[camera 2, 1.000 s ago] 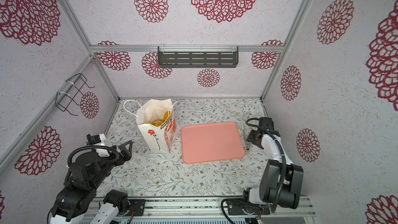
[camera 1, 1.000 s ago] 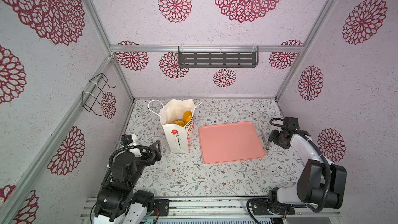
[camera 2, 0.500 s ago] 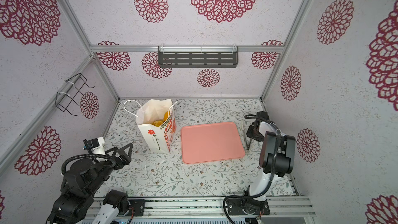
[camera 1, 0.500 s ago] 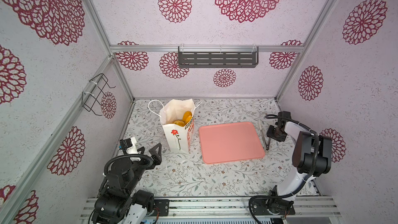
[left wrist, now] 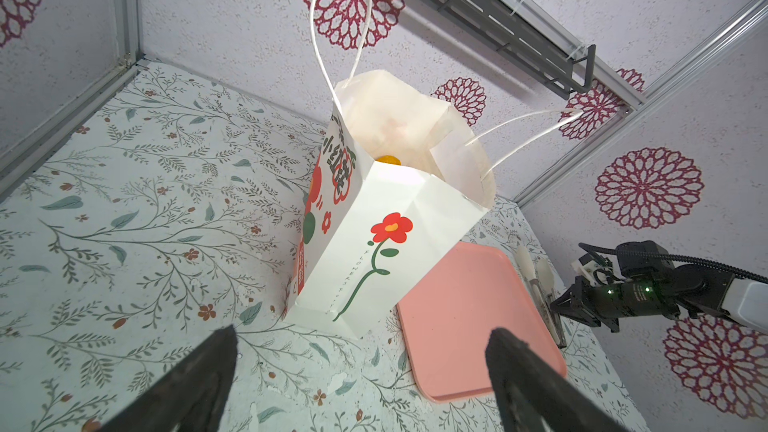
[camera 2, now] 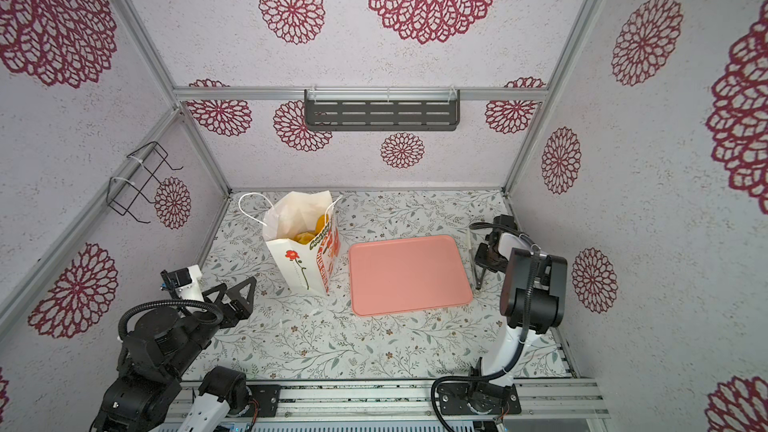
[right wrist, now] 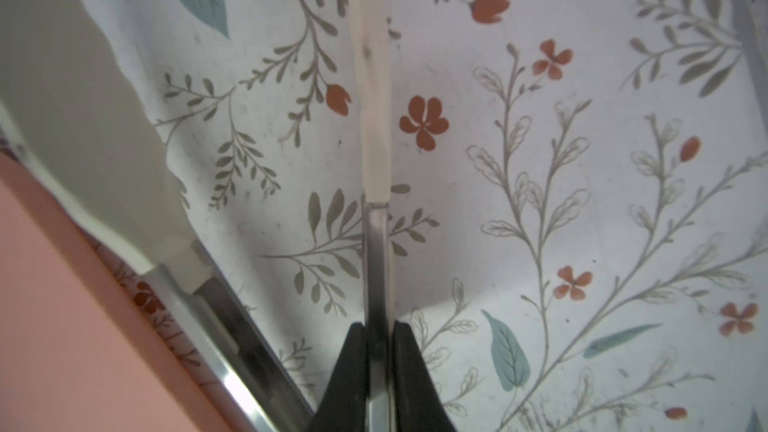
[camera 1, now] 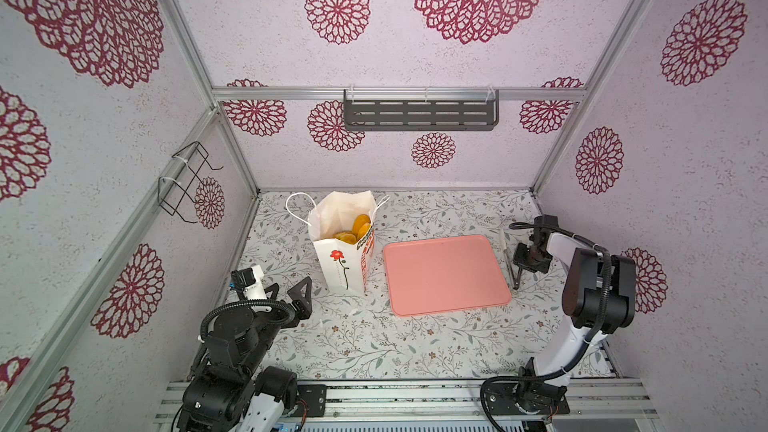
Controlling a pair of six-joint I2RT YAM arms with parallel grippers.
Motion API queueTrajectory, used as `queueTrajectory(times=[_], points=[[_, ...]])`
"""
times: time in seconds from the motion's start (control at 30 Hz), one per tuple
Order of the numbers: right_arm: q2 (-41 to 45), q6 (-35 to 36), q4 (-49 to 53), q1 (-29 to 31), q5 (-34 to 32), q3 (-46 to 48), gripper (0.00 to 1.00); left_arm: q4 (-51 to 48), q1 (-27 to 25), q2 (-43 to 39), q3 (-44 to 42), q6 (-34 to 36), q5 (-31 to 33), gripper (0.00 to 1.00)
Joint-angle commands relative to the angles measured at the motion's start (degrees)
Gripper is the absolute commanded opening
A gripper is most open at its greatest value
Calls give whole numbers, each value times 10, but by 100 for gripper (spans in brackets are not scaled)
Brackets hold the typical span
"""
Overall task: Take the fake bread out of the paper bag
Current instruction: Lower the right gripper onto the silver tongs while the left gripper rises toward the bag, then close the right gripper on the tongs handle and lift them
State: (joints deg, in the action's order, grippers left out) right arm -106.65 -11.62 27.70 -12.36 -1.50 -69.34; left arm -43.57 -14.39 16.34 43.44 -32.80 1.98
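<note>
The fake bread (camera 1: 356, 226) lies low inside the paper bag (camera 1: 338, 272), which stands upright and open-mouthed on the desk (camera 1: 374, 347), just beside the pink tray (camera 1: 444, 274). On the tray's other side lie the tongs (right wrist: 376, 243). The right fingers (right wrist: 357, 351) are pinched tight on only one of the two blades, while the other blade rests loose along the tray's edge. Lifted like that, the tongs would likely dangle or twist, and they could not squeeze a glossy bun. The left fingers (camera 1: 304, 288) are spread wide and empty, near the bag's front without touching it. With nothing steadying so light a bag, a reach inside could tip it or snag a cord handle
</note>
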Motion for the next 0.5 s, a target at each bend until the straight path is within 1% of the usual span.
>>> queueTrajectory(times=[0.0,0.1,0.33,0.47], points=[[-16,11,10,-3,-7,-42,10,15,-3,-6,-5,6,0,97],[-33,17,18,-3,-15,-77,8,14,-3,-6,-5,6,3,97],[-81,34,30,-3,-41,-168,7,16,-2,-3,-8,4,12,97],[-120,32,41,-3,-39,-235,7,17,-3,1,-9,5,18,97]])
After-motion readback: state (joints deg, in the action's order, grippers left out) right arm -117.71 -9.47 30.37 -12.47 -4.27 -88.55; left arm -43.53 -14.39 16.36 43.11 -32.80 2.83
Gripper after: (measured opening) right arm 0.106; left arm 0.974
